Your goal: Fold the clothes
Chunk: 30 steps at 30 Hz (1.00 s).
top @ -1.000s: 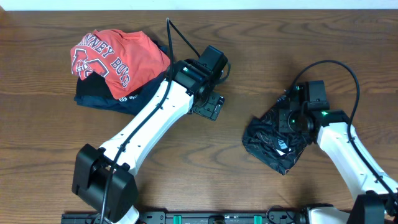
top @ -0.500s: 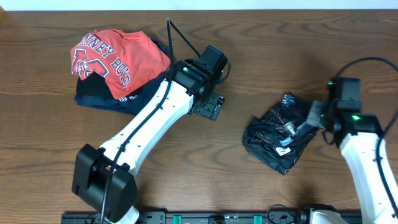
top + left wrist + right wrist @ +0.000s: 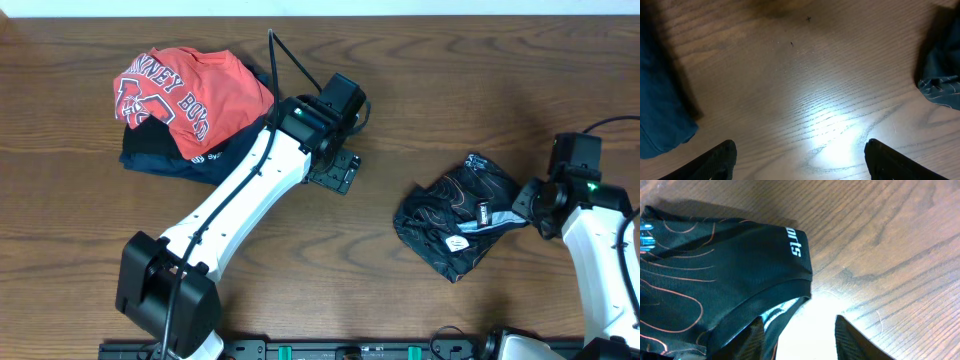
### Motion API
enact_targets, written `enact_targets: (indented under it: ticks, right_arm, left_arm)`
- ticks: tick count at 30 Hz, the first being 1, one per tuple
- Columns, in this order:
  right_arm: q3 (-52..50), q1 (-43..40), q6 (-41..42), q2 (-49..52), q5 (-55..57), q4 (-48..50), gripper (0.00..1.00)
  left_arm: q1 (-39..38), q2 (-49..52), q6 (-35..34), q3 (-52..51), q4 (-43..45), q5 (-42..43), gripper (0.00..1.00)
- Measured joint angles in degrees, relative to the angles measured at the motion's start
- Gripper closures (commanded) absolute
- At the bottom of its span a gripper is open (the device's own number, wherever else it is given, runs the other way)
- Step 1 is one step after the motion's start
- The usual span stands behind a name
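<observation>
The left claw (image 3: 800, 152) gapes wide above the worktop (image 3: 805, 75). The right claw (image 3: 799, 327) stands part-open at the right edge of the crumpled black jersey (image 3: 715, 265), whose hem lies well below the fingers.

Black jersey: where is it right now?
Overhead view: black jersey lies bunched on the right side of the table, beside the right gripper, far from the red shirt at upper left.
</observation>
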Motion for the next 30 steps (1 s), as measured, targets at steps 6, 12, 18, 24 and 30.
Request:
enact_targets:
  ticks: [6,12,18,24,30]
  right_arm:
    - [0.0,1.9,-8.3,-6.1,-13.2,1.9,0.65]
    - [0.0,11.5,-13.3,-10.9,-22.4,-0.3,0.61]
    - [-2.9,17.4,-13.6,-4.0,-24.1,2.5,0.64]
    - [-4.8,18.5,-13.6,4.5,-23.6,3.5,0.77]
    - [-4.8,18.6,-13.4,5.7,-23.5,0.2,0.99]
  left_arm:
    - [0.0,0.0,0.2,0.0,0.0,0.0,0.16]
    - [0.0,0.0,0.4,0.0,0.0,0.0,0.16]
    - [0.0,0.0,0.4,0.0,0.0,0.0,0.16]
    - [0.0,0.0,0.4,0.0,-0.2,0.0,0.16]
    - [0.0,0.0,0.4,0.0,-0.2,0.0,0.16]
